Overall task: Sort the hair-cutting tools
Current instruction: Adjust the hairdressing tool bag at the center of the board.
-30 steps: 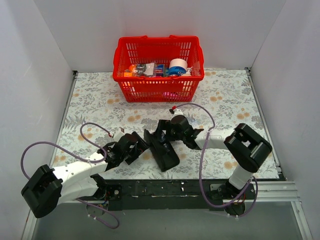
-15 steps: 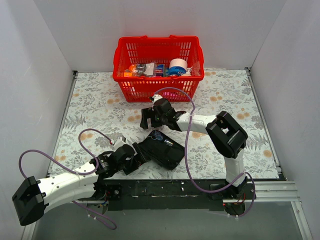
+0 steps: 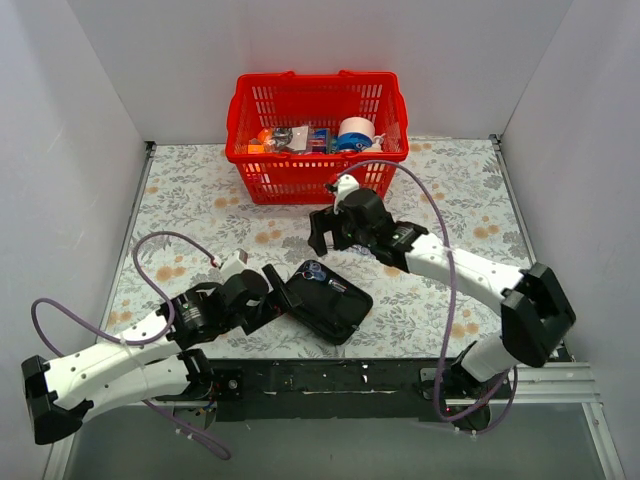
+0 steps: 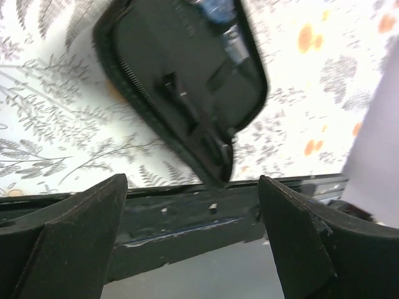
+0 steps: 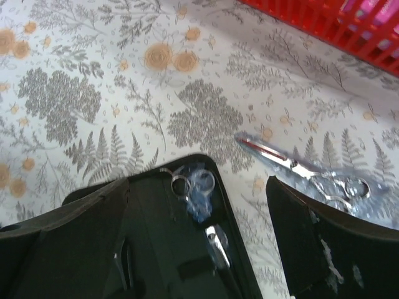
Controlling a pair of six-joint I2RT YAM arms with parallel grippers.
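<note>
A black pouch point(image 3: 335, 305) lies open and flat near the table's front edge. One pair of silver scissors with pale blue loops point(image 5: 198, 190) is tucked inside it, loops toward the basket. A second silver pair point(image 5: 308, 169) lies on the floral cloth just beyond the pouch; the top view hides it under my right arm. My right gripper point(image 5: 196, 182) hovers open above the pouch's far end, holding nothing. My left gripper point(image 3: 278, 298) sits open at the pouch's left end, and the left wrist view shows the pouch point(image 4: 181, 81) just past its fingertips.
A red plastic basket point(image 3: 317, 78) with tape rolls and small packs stands at the back centre. White walls close in the left, right and back. The black base rail point(image 4: 187, 224) runs along the table's front edge under my left gripper.
The pouch was between both grippers a second ago and now lies open and flat. My right gripper has lifted away toward the basket. My left gripper has lifted at the pouch's left end.
</note>
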